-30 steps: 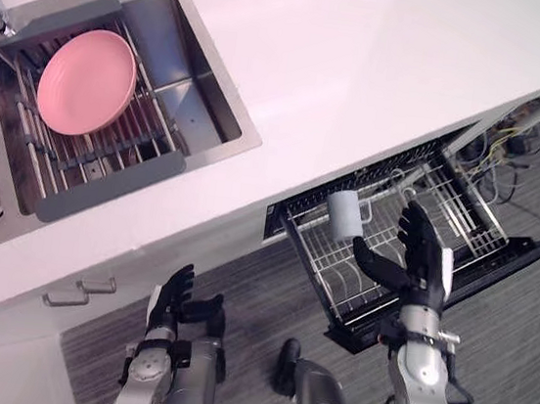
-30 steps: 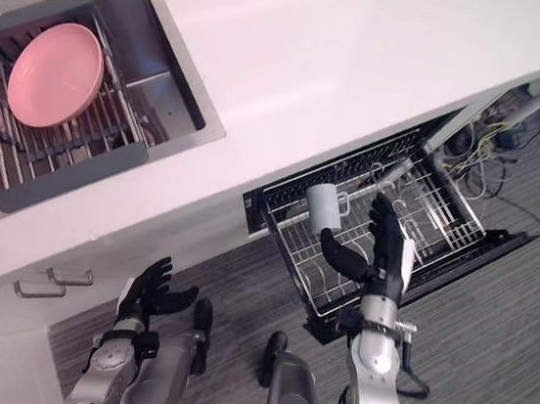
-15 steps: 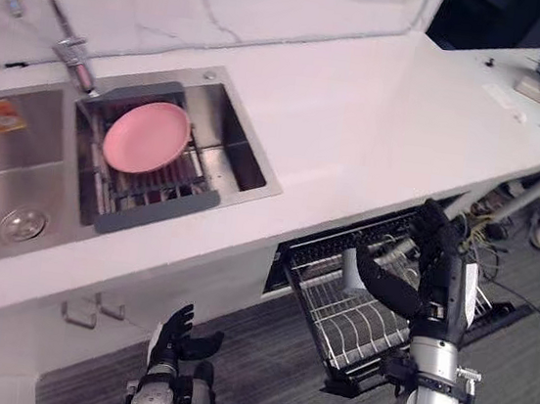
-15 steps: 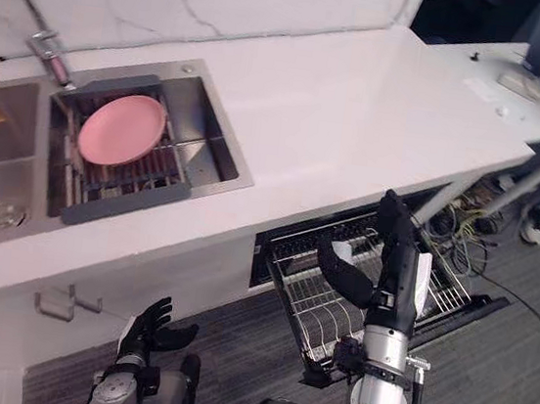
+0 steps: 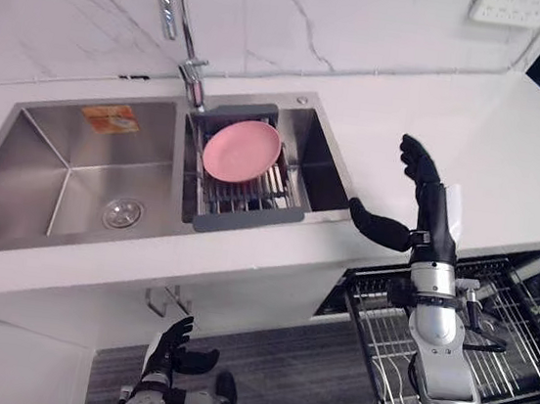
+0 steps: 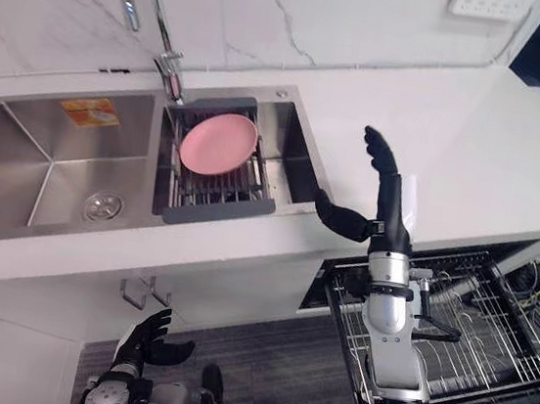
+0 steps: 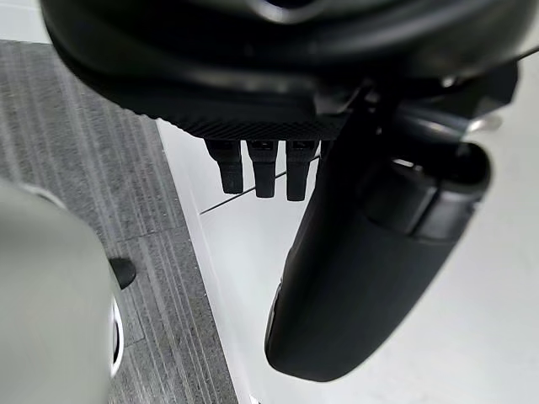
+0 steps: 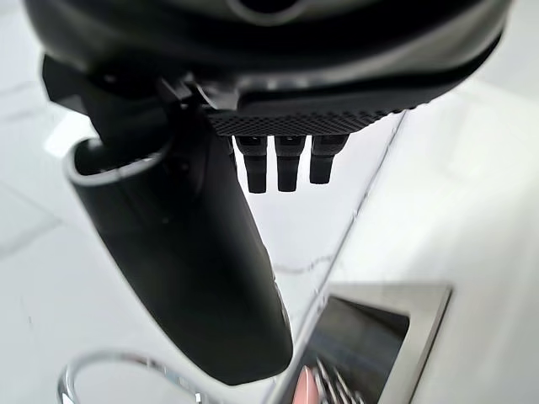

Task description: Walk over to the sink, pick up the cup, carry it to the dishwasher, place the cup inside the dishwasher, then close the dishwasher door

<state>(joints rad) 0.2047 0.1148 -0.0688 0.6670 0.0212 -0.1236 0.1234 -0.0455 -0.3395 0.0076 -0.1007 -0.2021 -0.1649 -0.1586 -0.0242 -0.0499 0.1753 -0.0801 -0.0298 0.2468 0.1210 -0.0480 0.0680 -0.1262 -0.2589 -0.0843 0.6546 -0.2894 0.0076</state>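
Your head camera has swung up since a second ago, so the whole sink (image 5: 28, 167) and the wall behind it are now in sight; do not read that as the things moving. What has truly moved is your right robot hand (image 5: 431, 210); it was down at the cup in the dishwasher rack (image 5: 520, 331) and now stands raised in front of the bench (image 5: 511, 163), fingers straight, thumb spread, holding nothing. Where the cup lies now you cannot tell; the right arm crosses the far-left part of the rack, where it last stood. Your left robot hand (image 5: 174, 341) hangs low over the floor (image 5: 278, 380) as before, fingers loosely spread and empty.

The sink is brushed steel with two square basins; a round, matt pink plate (image 5: 242, 149) lies on a grey-framed slatted drainer (image 5: 248, 221) in the right basin; a curved chrome tap (image 5: 171, 3) rises behind it. The bench is smooth white, the wall veined marble, the rack thin silvery wire, the floor grey ribbed carpet.
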